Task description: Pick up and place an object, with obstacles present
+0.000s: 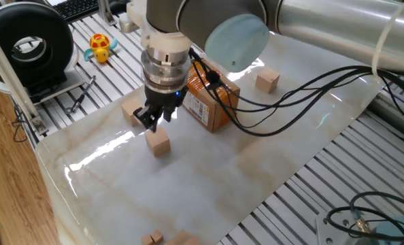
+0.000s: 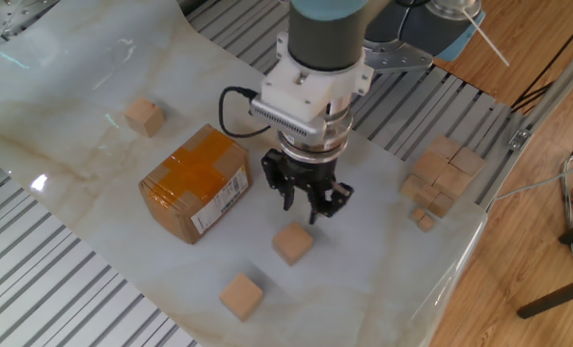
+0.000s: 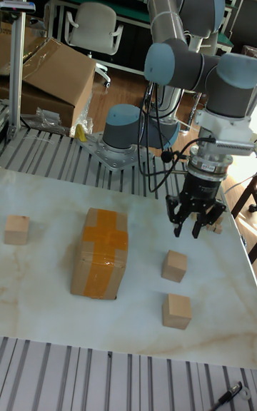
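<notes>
My fingers (image 2: 309, 200) spread open and empty, hanging above a small plain light-tan wooden cube (image 2: 292, 244) with smooth square faces, resting on the pale marbled bench (image 2: 94, 106) near frame centre, taped cardboard box (image 2: 195, 183) to its left, a matching cube (image 2: 241, 295) lower down

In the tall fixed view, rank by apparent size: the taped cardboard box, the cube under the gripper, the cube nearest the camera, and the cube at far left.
1. Cardboard box, clearly largest.
2. Cube nearest the camera, slightly larger-looking, likely from nearness.
3. Cube under the gripper and far-left cube: too alike to rank.
</notes>
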Controlling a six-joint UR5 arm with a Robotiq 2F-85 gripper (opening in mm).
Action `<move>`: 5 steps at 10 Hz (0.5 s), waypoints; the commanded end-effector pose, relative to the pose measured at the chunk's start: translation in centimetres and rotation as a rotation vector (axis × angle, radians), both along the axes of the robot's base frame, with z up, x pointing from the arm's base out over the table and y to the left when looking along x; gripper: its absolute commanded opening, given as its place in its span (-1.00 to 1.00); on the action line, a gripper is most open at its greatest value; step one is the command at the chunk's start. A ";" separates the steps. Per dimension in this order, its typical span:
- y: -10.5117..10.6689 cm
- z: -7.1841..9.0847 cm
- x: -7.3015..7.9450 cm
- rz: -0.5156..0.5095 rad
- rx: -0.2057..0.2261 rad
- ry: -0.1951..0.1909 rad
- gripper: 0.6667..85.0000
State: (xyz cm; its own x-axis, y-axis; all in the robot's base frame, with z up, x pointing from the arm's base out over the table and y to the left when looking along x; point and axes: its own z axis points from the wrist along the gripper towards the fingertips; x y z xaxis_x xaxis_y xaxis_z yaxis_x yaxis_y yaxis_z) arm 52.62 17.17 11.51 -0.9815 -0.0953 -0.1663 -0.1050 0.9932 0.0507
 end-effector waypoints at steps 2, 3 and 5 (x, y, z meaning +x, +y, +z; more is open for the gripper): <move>-0.3 1.2 2.7 0.029 -0.008 -0.111 -0.98; -0.6 2.4 1.9 0.030 -0.010 -0.099 -0.98; -1.0 5.0 0.5 0.029 -0.009 -0.050 -0.98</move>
State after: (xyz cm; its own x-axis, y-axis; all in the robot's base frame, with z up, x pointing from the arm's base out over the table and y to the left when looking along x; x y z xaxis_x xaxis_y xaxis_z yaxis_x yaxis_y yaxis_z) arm 53.87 16.40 14.03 -0.9651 -0.1265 -0.2292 -0.1357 0.9905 0.0245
